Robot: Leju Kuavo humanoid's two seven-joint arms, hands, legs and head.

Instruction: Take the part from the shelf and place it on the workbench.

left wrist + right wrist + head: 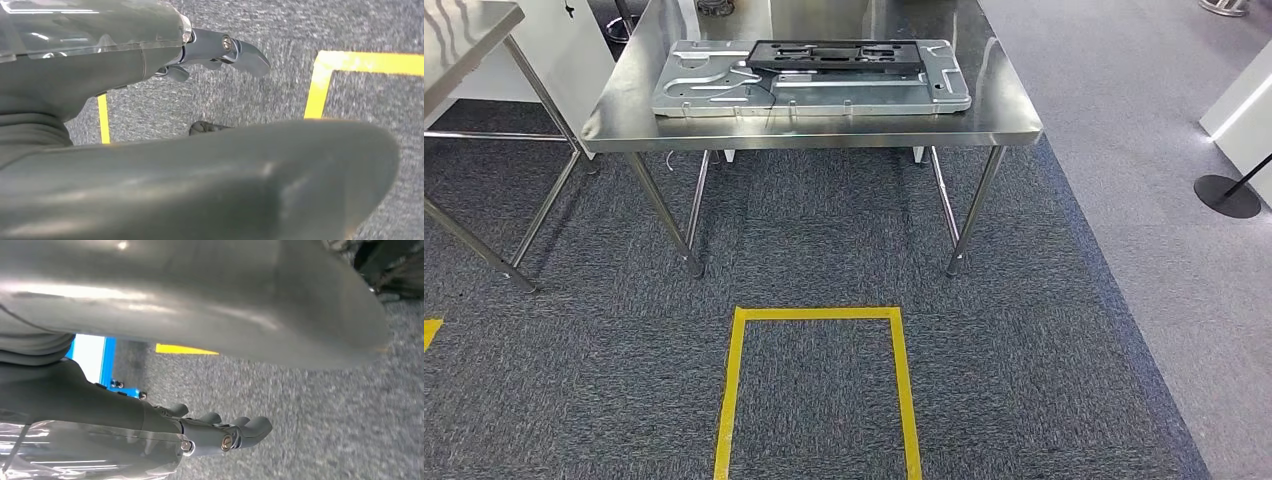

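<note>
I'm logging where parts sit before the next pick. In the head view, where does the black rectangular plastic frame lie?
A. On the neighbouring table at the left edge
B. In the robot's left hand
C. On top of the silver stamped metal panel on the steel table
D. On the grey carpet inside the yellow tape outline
C: the black rectangular plastic frame rests on the far part of the silver stamped metal panel, which lies on the steel table.
</note>
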